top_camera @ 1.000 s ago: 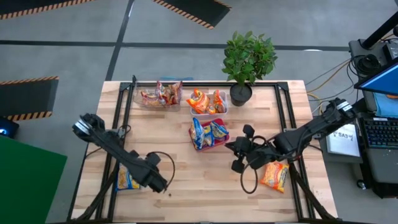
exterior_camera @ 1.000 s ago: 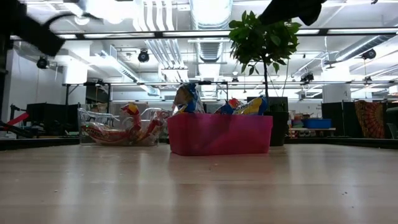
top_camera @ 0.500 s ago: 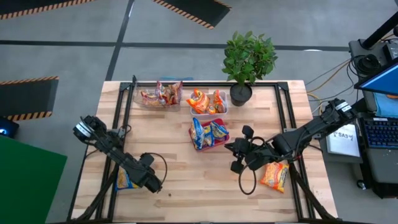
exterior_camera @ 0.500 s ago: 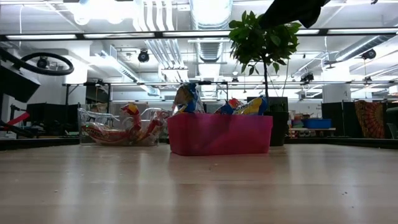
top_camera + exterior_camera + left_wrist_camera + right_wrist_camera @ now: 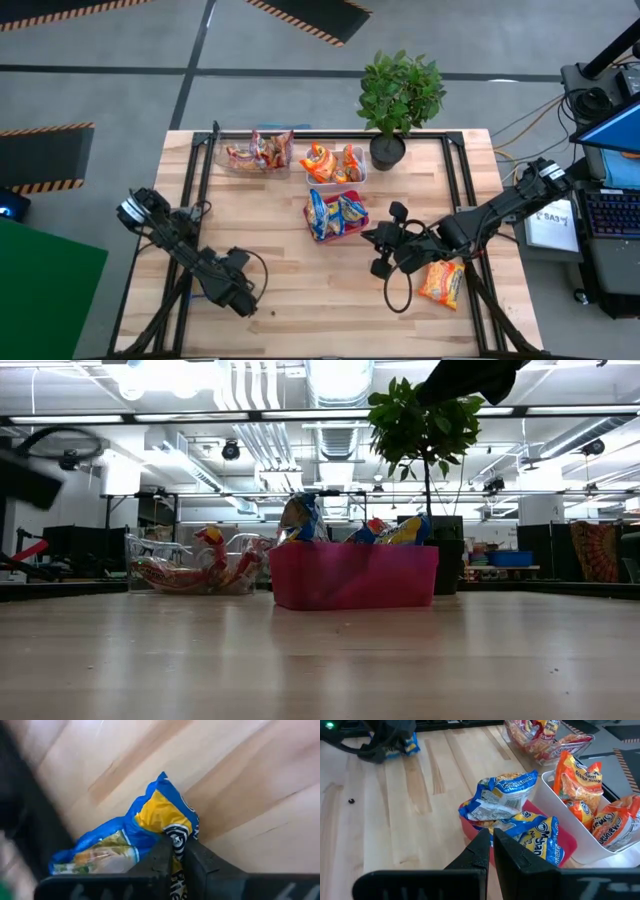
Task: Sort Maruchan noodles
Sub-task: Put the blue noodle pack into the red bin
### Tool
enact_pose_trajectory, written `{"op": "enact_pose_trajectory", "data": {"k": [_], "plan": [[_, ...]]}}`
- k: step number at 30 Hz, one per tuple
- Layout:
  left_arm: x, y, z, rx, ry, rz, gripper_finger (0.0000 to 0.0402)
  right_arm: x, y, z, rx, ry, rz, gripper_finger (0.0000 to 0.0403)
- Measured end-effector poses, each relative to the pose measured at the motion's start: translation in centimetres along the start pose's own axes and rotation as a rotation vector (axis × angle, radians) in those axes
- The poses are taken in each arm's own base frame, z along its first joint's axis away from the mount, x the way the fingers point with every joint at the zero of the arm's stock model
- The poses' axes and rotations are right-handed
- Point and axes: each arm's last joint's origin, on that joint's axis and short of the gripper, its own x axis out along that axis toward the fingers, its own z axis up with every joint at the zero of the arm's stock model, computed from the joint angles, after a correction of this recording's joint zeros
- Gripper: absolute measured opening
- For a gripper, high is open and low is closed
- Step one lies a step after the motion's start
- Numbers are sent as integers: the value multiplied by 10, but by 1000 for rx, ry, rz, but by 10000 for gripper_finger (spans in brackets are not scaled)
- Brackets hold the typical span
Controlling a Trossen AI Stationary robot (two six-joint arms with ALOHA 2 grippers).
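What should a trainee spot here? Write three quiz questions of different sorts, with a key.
1. True or false: the left gripper is shut on a blue-and-yellow packet.
2. The white tray holds packets of which colour? A orange, B blue-and-yellow, C green.
3. Fill in: the loose orange packet lies on the table beside the ___ arm.

Key: 1 true; 2 A; 3 right.

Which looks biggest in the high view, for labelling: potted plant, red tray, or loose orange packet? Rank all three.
1. potted plant
2. red tray
3. loose orange packet, though it looks close to the tray.
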Motion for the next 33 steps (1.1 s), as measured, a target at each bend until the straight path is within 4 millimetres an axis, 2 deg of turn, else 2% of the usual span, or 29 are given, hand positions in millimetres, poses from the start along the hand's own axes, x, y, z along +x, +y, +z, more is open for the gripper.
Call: {"op": "enact_pose_trajectory", "data": {"k": [9, 14, 20, 24, 33], "plan": [[-50, -23, 13, 193, -465, -190, 4, 8, 8, 2, -36, -38, 20, 13], [-81, -31, 20, 370, -742, -214, 1, 26, 25, 0, -174, -79, 63, 13], [-107, -44, 23, 609, -944, -185, 1, 50, 39, 9, -262, -87, 215, 19], [-116, -48, 25, 665, -983, -185, 1, 64, 47, 17, -342, -70, 293, 56], [-126, -59, 23, 763, -1053, -242, 1, 94, 65, 26, -615, -88, 273, 190]]}}
